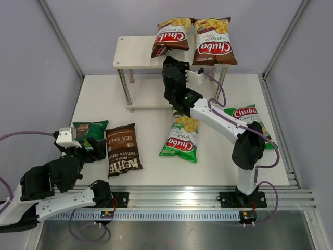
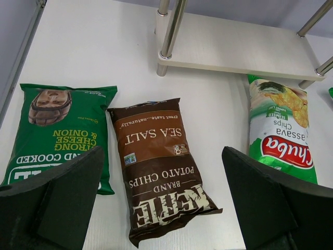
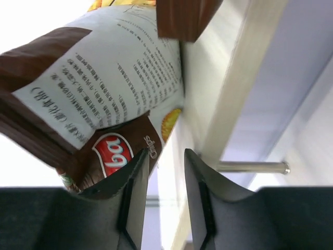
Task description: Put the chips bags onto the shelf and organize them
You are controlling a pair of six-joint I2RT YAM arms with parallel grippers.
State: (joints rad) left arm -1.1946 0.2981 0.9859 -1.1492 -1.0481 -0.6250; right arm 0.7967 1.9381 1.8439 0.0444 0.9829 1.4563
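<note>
**Top external**
- Shelf (image 1: pixel 130 52), upper centre. The left third of the top board is bare, and the lower board is hard to see.
- Left brown Chuba bag (image 1: pixel 173 35), on the top board. It is tilted and its lower corner lies short of the front edge, so it is probably not yet squared up.
- Right brown Chuba bag (image 1: pixel 212 41), beside it and lying flat.
- Right gripper (image 1: pixel 167 60), raised to the front edge just below that corner.
- Centre green Chuba bag (image 1: pixel 182 136) and right green Chuba bag (image 1: pixel 250 122), on the table (image 1: pixel 104 99). The second is partly under the right arm.
- Kettle bag (image 1: pixel 123 148) and REAL bag (image 1: pixel 89 130), lower left, side by side.
- Left gripper (image 1: pixel 96 148), just above the REAL bag and close to the Kettle bag.

**Left wrist**
- Left gripper (image 2: pixel 162 156): jaws spread wide and holding nothing. It is lined up over the Kettle bag (image 2: pixel 158 166), which is likely the next pick.
- REAL bag (image 2: pixel 57 135), left. A green Chuba bag (image 2: pixel 281 130), right. The shelf's lower board (image 2: pixel 234 47), top.

**Right wrist**
- Right gripper (image 3: pixel 166 156): jaws stand slightly parted, with pale light in the gap and nothing between them.
- The brown bag (image 3: pixel 104 78) sits just left of the left finger, its corner hidden behind it. This reads as let go or being nudged.
- Board edge (image 3: pixel 244 67), upper right.
</note>
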